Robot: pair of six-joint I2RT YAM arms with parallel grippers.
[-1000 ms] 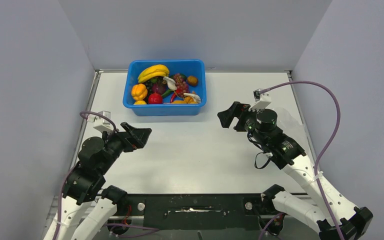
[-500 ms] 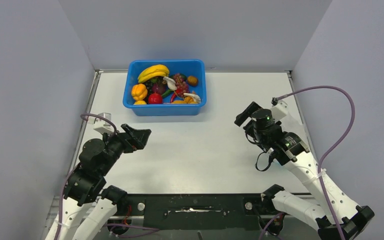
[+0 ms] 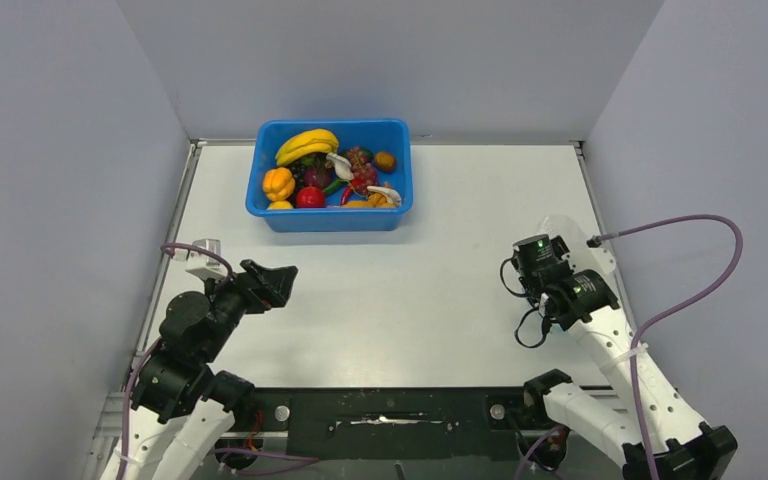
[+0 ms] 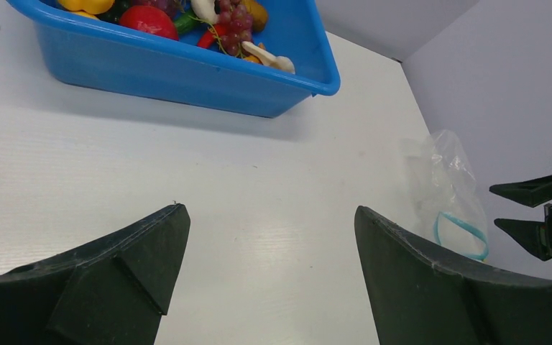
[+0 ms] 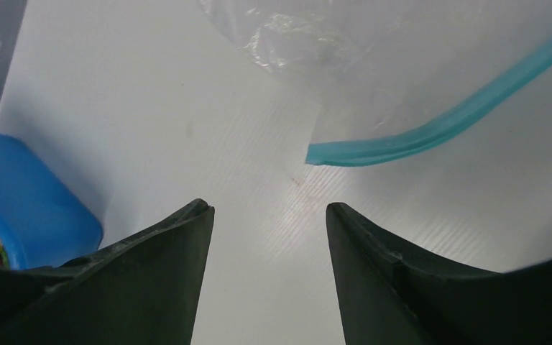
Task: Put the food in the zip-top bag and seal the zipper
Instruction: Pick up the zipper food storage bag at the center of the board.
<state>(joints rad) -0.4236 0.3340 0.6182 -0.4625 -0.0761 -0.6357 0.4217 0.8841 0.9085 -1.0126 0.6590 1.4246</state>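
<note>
**A:** How are the right jaws standing?

**B:** They're standing partly apart with nothing between them, pointing down at the surface (image 5: 187, 108). The zipper (image 5: 431, 133) is lying just ahead of them. Its cut end is nearest the right-hand finger and is not inside the gap.

**A:** So what's worrying you?

**B:** If they're closing where they are, I'm expecting them to pinch air or only scrape the strip's end. The zip-top bag (image 5: 295, 36) is lying beyond the strip, floppy and crumpled. The surface is looking slick, so a nudge could be sending it sliding away.

**A:** And if they do catch it?

**B:** Gripping both lips together would be holding the mouth shut, so no food is going in.

**A:** The left jaws?

**B:** They're standing wide and empty above the surface. The blue tub (image 4: 187, 68) is sitting ahead of them with all the food (image 4: 223, 29) in it, and the bag is lying well off to their right.
</note>
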